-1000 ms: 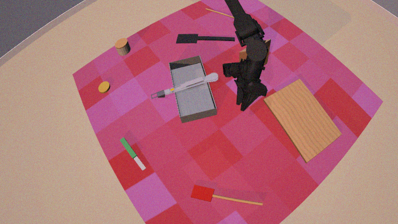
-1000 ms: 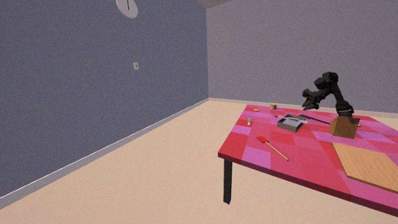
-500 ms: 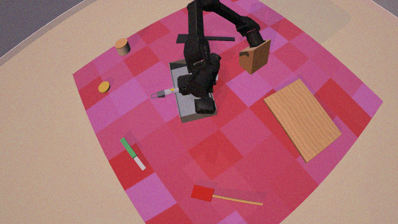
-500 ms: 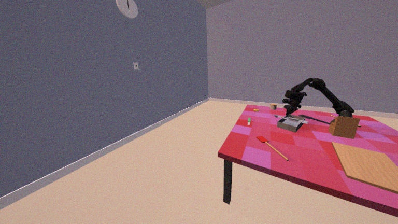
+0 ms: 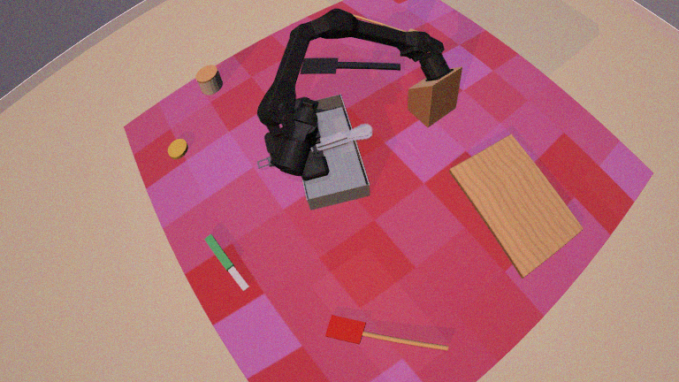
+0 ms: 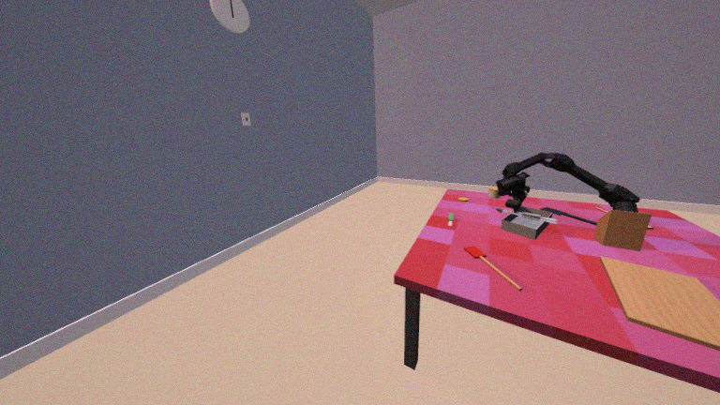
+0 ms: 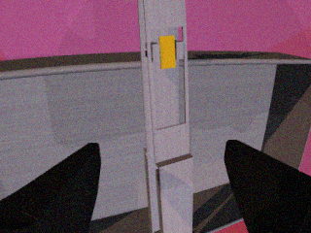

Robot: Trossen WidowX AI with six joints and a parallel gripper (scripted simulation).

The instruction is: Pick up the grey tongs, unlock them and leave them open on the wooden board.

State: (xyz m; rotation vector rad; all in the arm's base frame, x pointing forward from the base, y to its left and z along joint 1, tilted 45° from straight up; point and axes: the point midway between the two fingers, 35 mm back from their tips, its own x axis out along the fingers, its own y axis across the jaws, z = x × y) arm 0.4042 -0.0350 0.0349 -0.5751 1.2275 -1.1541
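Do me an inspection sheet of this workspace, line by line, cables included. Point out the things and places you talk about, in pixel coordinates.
Surface: red and pink patchwork tabletop point(image 5: 368, 263) point(image 6: 522, 292).
Job's things: tongs point(image 5: 345, 138) point(image 7: 170, 141) across the roasting tin point(image 5: 338, 197) point(image 6: 517, 226); wooden board point(image 5: 515, 202) point(image 6: 663, 294) bare.
Clutter: red spatula point(image 5: 345, 329) point(image 6: 474, 251), green-handled knife point(image 5: 218, 252), black spatula point(image 5: 318, 65), yellow disc point(image 5: 178, 148) point(image 6: 462, 199), brown block point(image 5: 443, 100) point(image 6: 626, 231).
Gripper point(image 7: 163, 151): open, fingers either side of the tongs.
Cables: nothing seen.
Surroundings: wall clock point(image 6: 230, 9), blue wall point(image 6: 132, 141).

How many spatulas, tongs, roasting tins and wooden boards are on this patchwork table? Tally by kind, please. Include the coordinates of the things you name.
Spatulas: 2 (black spatula point(image 5: 318, 65) point(image 6: 576, 217), red spatula point(image 5: 345, 329) point(image 6: 474, 251))
Tongs point(image 5: 357, 133) point(image 6: 549, 219) point(image 7: 171, 141): 1
Roasting tin point(image 5: 338, 197) point(image 6: 518, 227) point(image 7: 97, 112): 1
Wooden board point(image 5: 518, 205) point(image 6: 668, 294): 1
Total: 5

A thin wooden stick point(image 5: 375, 20) point(image 6: 601, 209), partly hidden, is left out; I cannot tell its kind.
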